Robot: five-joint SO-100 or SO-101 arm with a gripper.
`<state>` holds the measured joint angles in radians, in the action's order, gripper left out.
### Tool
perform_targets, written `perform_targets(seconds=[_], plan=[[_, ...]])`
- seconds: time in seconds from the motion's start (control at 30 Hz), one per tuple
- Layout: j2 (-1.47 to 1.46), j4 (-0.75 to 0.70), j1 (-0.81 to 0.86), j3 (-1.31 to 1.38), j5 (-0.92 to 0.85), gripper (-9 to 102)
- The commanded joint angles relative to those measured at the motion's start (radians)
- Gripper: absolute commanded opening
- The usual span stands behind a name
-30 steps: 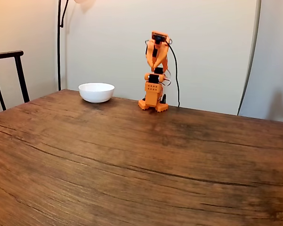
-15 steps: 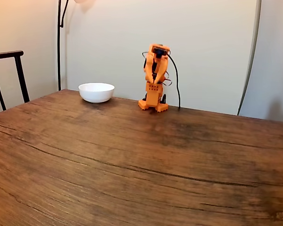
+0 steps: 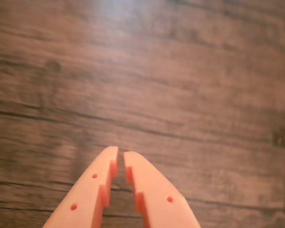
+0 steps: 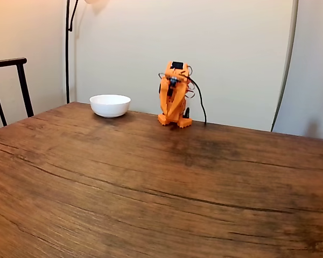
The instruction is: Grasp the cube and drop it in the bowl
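Wrist view gives you the two orange plastic fingers of the gripper (image 3: 120,156) reaching up from the bottom edge, their tips nearly together with just a thin slit between them and nothing pinched there. Under them lies the dark brown wooden table (image 3: 190,71), streaked with grain lines and slightly blurred. You cannot find the small blue cube on the patch of wood this camera covers.

From the fixed view you see the orange arm (image 4: 174,97) folded low over its base at the far edge of the table (image 4: 151,188), against a pale wall. Its gripper is small there, but you can make out its two fingers hanging down in front of the base. The plain white round bowl (image 4: 110,105) sits to the left of the arm, near it but apart, also close to the far edge. A black chair back (image 4: 11,80) is cut off at the left border, and a thin black lamp pole (image 4: 68,48) rises behind the bowl. A black cable (image 4: 200,102) hangs behind the arm. Nothing stands between the arm and the bowl.
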<state>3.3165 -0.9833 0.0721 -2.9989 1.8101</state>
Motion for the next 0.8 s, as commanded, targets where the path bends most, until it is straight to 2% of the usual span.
perform_targets(seconds=[0.0, 0.2, 0.5, 0.77], plan=[[0.006, 0.017, 0.003, -0.034, -0.028, 0], [-0.002, -0.012, -0.002, -0.114, -0.098, 0], [-0.011, -0.052, 0.006, -0.112, -0.097, 0], [-0.003, -0.365, 0.084, -0.112, -0.1, 0]])
